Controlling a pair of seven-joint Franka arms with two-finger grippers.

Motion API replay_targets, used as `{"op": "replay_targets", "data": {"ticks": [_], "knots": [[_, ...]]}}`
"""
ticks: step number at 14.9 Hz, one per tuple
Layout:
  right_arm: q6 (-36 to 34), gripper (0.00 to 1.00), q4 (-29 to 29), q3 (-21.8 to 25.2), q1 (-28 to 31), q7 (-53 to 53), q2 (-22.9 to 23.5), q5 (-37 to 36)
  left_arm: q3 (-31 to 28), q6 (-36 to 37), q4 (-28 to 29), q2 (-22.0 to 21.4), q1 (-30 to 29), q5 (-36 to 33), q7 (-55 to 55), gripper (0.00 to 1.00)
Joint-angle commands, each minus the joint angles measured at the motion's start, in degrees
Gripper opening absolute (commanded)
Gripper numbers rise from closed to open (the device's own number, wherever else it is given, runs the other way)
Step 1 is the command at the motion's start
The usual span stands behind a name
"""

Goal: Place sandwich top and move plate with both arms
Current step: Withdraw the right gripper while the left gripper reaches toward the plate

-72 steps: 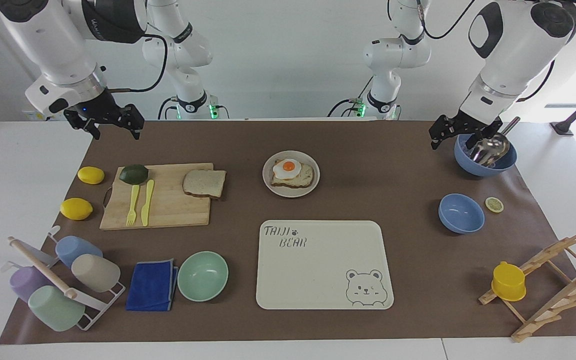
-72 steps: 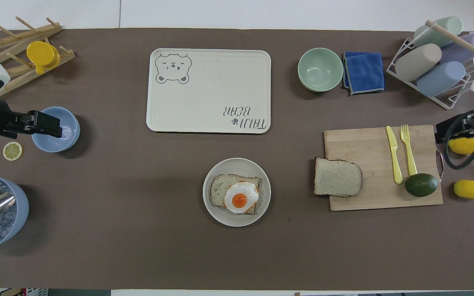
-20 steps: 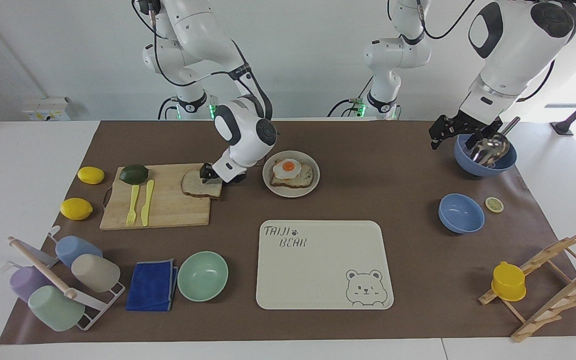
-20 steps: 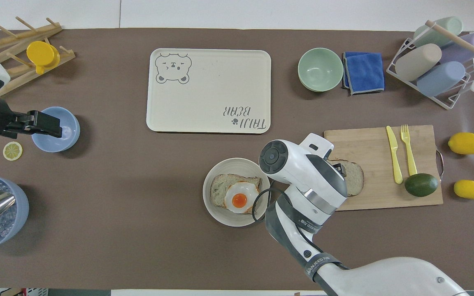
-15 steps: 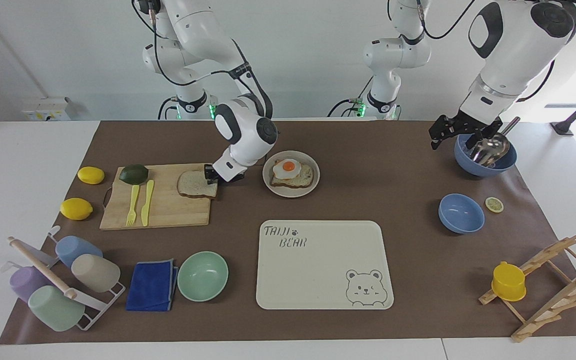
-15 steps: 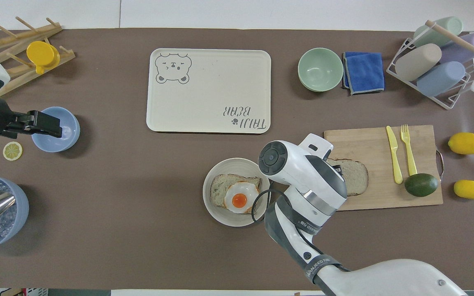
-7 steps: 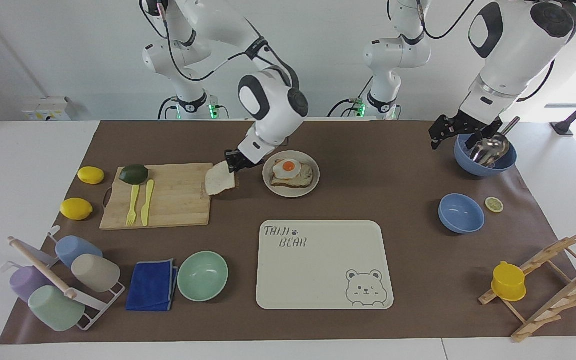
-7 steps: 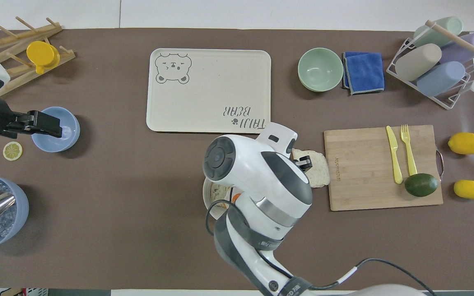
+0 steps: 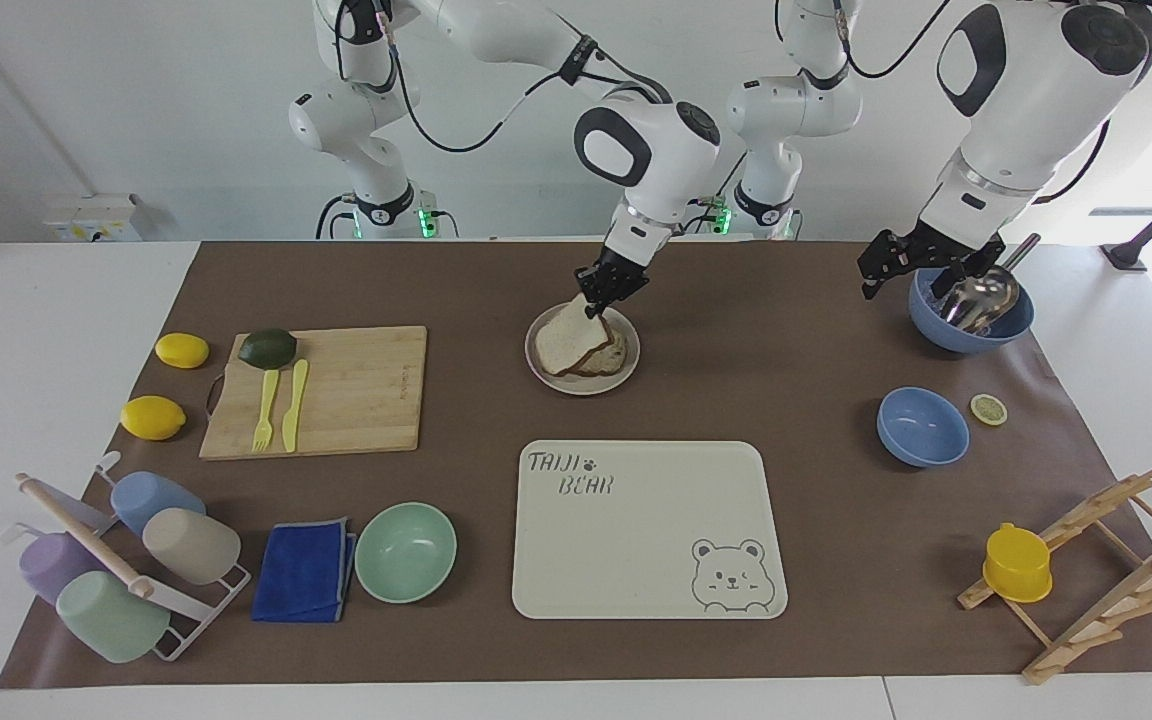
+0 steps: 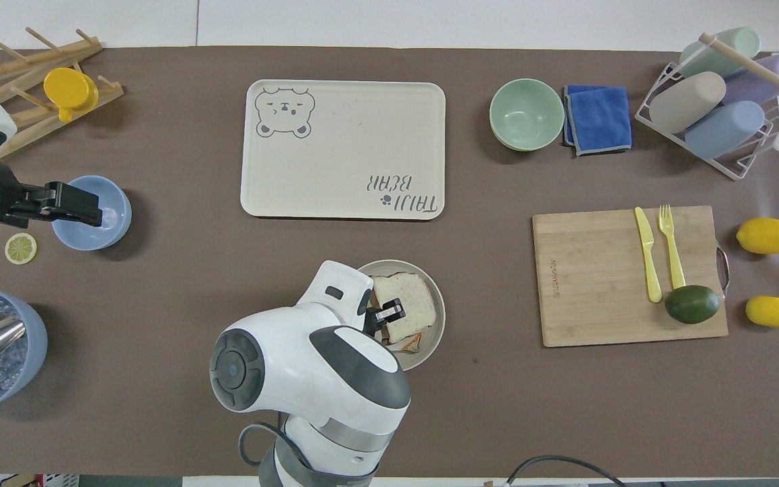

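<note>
Over the plate [image 9: 628, 372]: right gripper [image 9: 608, 287] clamped on the sandwich top [image 9: 566, 340], slice tilted above the plate's lower bread. Over the small blue bowl [image 9: 966, 325], toward the left arm's end from the plate: left gripper [image 9: 921, 262], waiting, fingers apart.

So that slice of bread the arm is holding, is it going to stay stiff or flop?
Probably flops a little: the sandwich top hangs tilted from the right gripper, pinched at one edge, its lower edge over the plate. It looks light and soft, so a hard squeeze would likely dent it.
</note>
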State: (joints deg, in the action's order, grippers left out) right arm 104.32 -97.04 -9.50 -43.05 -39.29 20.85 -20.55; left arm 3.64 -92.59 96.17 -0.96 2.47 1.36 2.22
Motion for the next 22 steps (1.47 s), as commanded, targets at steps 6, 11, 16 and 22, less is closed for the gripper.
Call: {"op": "replay_targets", "data": {"ticks": [6,11,16,22], "knots": [[4.93,0.43,-1.84,-0.08,1.22,-1.40,-0.28,5.52,0.58,-0.40,0.86,-1.06,-0.80,-1.10,-0.81,1.00],[3.88,1.00,0.19,0.00,2.70,-0.35,-4.31,8.07,0.58,-0.14,0.86,-1.15,-0.80,-1.10,-0.81,1.00],[-2.52,1.00,0.27,0.09,15.61,6.41,-11.87,9.73,1.10,0.22,1.91,-1.85,0.69,-1.01,-0.55,1.00],[-14.30,1.00,3.26,0.44,37.32,25.81,-19.61,19.41,1.37,-6.53,14.02,-7.03,3.40,0.74,-0.20,1.00]]}}
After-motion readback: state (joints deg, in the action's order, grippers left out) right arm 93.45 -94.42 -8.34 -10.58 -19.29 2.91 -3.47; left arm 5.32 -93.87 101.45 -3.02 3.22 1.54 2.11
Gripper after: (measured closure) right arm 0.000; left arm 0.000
